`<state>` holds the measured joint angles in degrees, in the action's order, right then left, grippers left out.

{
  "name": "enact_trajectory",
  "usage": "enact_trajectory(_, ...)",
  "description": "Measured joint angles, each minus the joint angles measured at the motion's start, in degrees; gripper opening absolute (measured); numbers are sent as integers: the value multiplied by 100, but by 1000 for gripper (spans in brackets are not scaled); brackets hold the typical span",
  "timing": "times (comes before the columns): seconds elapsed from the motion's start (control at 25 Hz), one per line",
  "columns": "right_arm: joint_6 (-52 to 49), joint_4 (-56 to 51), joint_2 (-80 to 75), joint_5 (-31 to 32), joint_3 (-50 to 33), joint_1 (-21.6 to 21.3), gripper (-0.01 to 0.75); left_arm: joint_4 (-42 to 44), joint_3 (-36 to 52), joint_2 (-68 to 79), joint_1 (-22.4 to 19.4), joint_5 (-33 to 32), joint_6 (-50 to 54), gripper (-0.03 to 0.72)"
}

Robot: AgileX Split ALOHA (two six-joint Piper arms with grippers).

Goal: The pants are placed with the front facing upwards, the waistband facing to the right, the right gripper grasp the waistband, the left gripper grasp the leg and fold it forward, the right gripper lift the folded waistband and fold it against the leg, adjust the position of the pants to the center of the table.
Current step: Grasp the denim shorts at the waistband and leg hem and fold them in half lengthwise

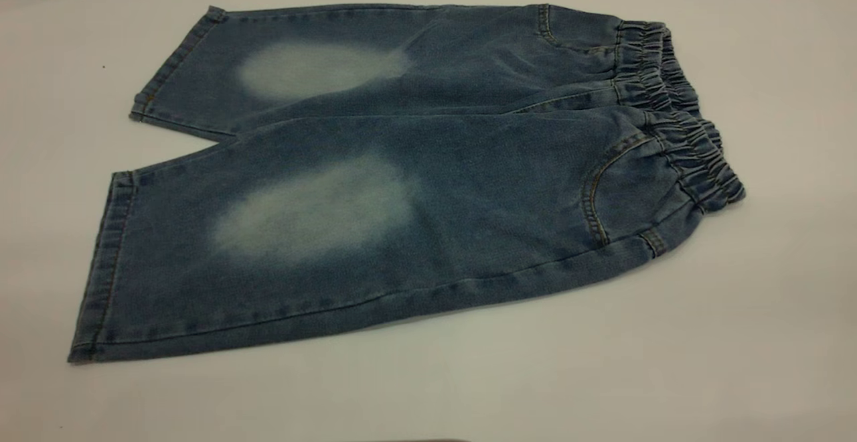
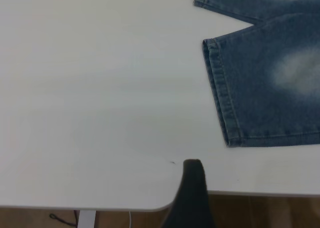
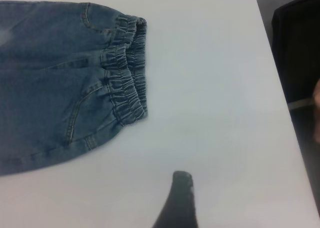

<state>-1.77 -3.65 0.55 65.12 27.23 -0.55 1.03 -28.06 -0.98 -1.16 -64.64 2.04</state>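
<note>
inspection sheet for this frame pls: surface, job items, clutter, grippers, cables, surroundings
Surface: white table, bare apart from the pants.
Job's things: pants flat, unfolded, front up; waistband at the exterior view's right, legs to the left.
Clutter: nothing seen.
Grippers: left gripper near the table edge, apart from the leg hem; right gripper over bare table, short of the waistband. One finger of each shows.
Cables: a dark cable below the table edge.
Surroundings: dark object beyond the table's edge.

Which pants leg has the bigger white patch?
The near leg of the pants; its pale patch looks larger than the far leg's.
</note>
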Motion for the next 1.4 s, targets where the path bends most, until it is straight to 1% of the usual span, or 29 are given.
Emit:
enact_trajectory(0.52, 0, 0, 0, 0, 0, 0, 587, 0, 0, 0, 0, 0, 0, 579)
enact_trajectory(0.72, -397, -98, -46, -78, 0, 0, 587, 15, 0, 0, 0, 0, -6, 579)
enact_trajectory(0.84, -454, -104, -341, -244, 166, 0, 587, 120, -88, 146, 0, 102, -6, 579)
enact_trajectory(0.96, -454, -111, -937, -502, 501, 0, 587, 171, -272, 729, 0, 495, -6, 579)
enact_trajectory(1.16, -459, -340, -2384, -1039, 946, 0, 587, -47, -619, 2249, 0, 1535, 54, 579)
enact_trajectory(1.28, -185, -900, -3269, -1417, 973, 0, 587, -557, -660, 3154, 0, 2395, 76, 579)
enact_trajectory(1.4, 510, -1749, -4118, -1641, 968, 0, 587, -1077, -667, 4037, 0, 3091, -123, 579)
